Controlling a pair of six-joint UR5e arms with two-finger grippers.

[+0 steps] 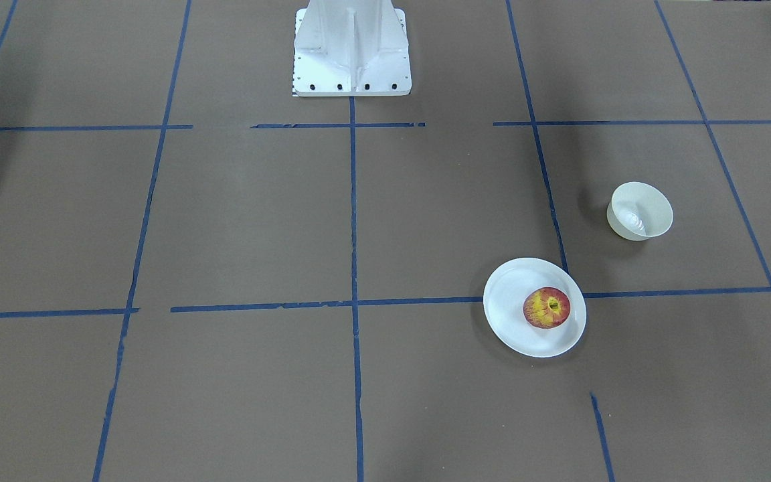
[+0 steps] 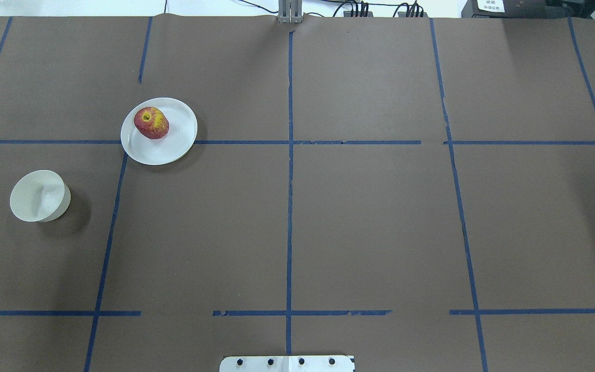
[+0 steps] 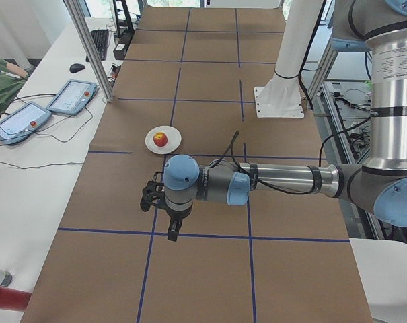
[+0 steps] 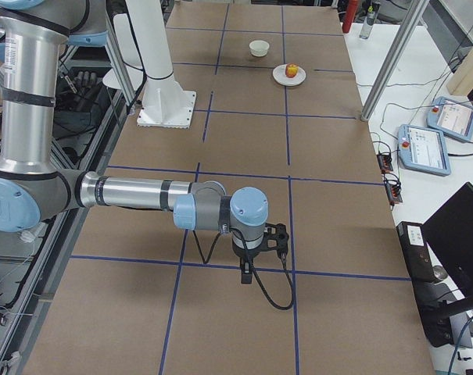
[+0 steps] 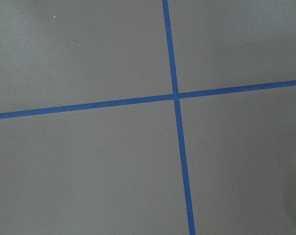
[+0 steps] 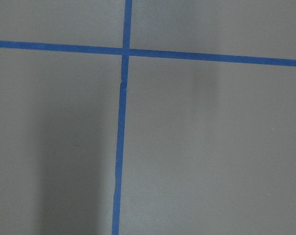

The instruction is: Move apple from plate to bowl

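The red and yellow apple [image 1: 547, 307] lies on the white plate [image 1: 509, 294], a little off its middle. They also show in the overhead view as apple [image 2: 151, 122] and plate [image 2: 178, 129]. The cream bowl [image 1: 640, 211] stands empty and apart from the plate, nearer the robot; it also shows in the overhead view [image 2: 39, 196]. My left gripper [image 3: 159, 200] shows only in the exterior left view, well away from the plate [image 3: 151, 141], and it is open. My right gripper [image 4: 274, 239] shows only in the exterior right view, far from the bowl [image 4: 258, 48], and it is also open.
The brown table bears a grid of blue tape lines. A white pedestal base [image 1: 352, 50] stands at the robot's side. Teach pendants [image 3: 72, 96] lie on the white side bench, and a metal post [image 3: 89, 47] rises at the table's edge.
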